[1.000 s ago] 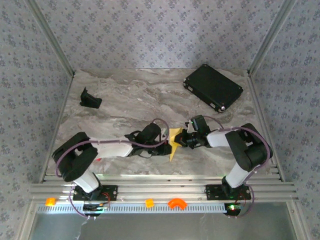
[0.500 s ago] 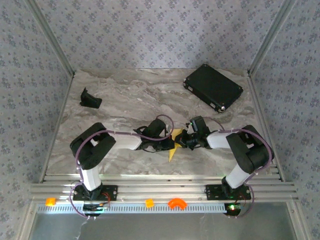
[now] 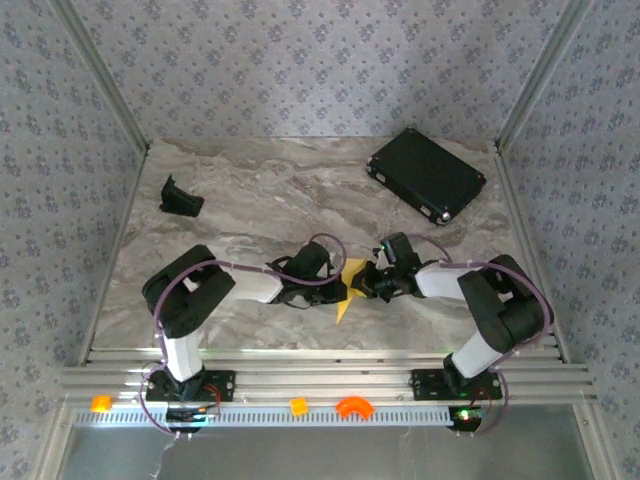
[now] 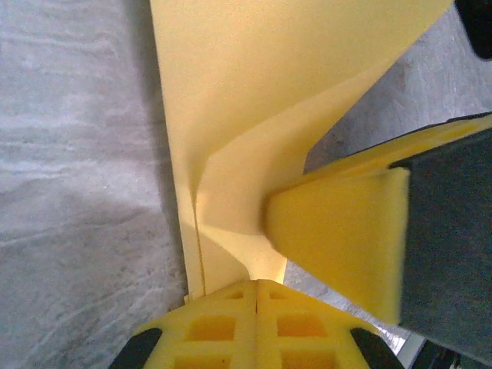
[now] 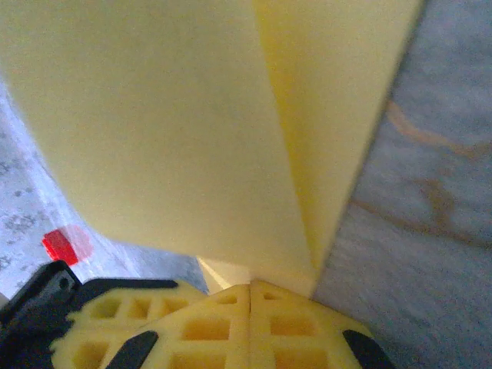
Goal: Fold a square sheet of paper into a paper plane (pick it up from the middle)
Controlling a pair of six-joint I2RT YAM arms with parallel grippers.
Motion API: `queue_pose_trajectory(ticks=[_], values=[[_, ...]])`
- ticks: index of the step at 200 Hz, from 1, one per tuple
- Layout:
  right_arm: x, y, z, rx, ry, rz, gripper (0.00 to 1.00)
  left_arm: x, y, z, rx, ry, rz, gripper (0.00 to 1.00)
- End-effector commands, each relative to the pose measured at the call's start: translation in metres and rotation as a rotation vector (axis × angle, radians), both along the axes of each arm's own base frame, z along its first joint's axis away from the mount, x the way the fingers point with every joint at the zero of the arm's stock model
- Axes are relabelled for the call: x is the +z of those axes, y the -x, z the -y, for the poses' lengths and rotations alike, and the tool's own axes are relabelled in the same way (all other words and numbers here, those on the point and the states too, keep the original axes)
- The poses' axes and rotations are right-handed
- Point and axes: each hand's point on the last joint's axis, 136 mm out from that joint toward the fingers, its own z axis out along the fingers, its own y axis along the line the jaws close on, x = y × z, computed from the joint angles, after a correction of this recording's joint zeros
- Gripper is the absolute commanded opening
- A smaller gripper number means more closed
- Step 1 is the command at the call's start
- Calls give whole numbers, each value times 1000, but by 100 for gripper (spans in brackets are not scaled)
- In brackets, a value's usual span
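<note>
Pale-yellow creased paper point(image 3: 345, 298), clamped by L gripper point(image 4: 257, 296) at 9 o'clock & R gripper point(image 5: 251, 292) at 3, jaws closed on it. Grey marble table point(image 3: 250, 200); black case point(image 3: 427, 175) at 1; papered walls point(image 3: 300, 60).

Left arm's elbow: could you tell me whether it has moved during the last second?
Yes. The left arm's elbow has swung right, away from the table's left edge, now in line below the black bracket.

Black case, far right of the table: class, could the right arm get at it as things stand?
Probably not yet: the right claw is shut on the yellow paper. The path to the black case looks free, though.
</note>
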Motion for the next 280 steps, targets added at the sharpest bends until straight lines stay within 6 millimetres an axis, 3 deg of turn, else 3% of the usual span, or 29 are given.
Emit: queue_pose_trajectory(ticks=[1,28,58,105,141,181,214,255,280], values=[[17,-3,17,3,59,60,4,-59,38,-59,-39,-257,-114,0],[32,-8,26,-14,41,138,6,-58,49,-70,-118,-285,-99,0],[41,-2,7,74,-20,181,3,-55,53,-73,-153,-300,-91,0],[24,11,-22,200,-9,167,1,-57,52,-72,-153,-299,-99,0],[-1,1,-10,154,48,122,1,-60,53,-74,-156,-312,-102,0],[-9,-11,11,72,52,84,1,-71,59,-82,-166,-350,-127,0],[-4,-22,24,24,28,87,1,-74,61,-85,-166,-358,-133,0],[34,-25,16,54,-32,188,3,-69,59,-82,-160,-346,-127,0],[44,-17,6,95,-38,225,3,-65,55,-77,-150,-330,-116,0]])
